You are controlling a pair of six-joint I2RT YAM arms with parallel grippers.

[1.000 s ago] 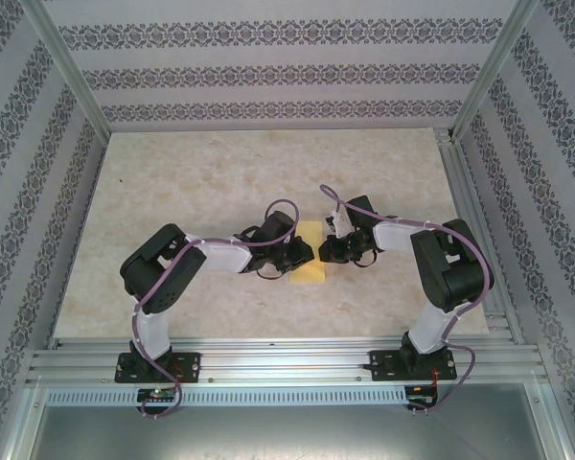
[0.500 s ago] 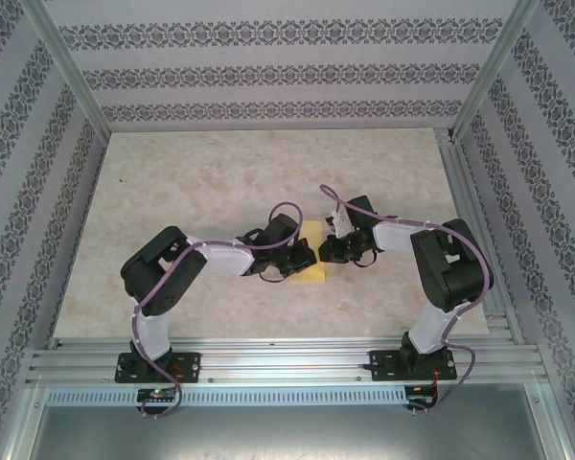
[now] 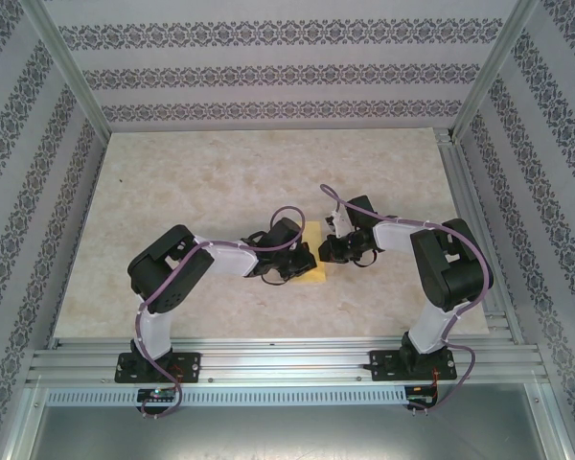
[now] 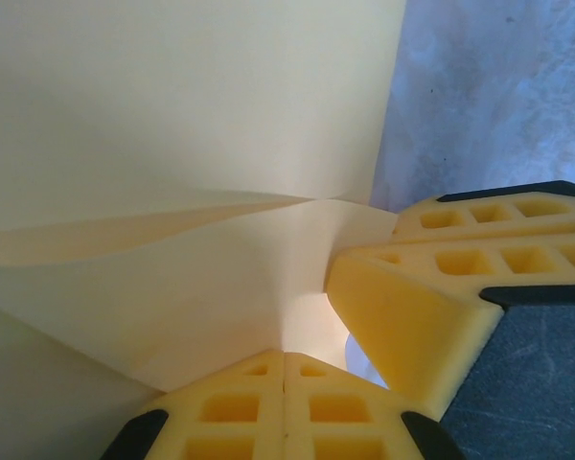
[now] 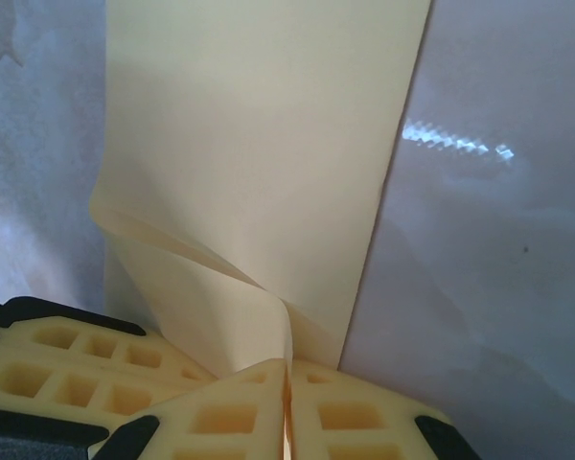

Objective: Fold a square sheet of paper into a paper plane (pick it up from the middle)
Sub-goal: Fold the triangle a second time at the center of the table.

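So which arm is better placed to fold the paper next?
Probably left: the left gripper is shut on the paper at its raised flap, most of the sheet ahead. The right gripper pinches the edge beside it and can anchor.

The left arm (image 3: 220,257) and the right arm (image 3: 402,231) have black joints, white shells and one purple cable (image 3: 286,208) each. The fingers (image 4: 254,407) are yellow blocks with square holes, set in black holders.
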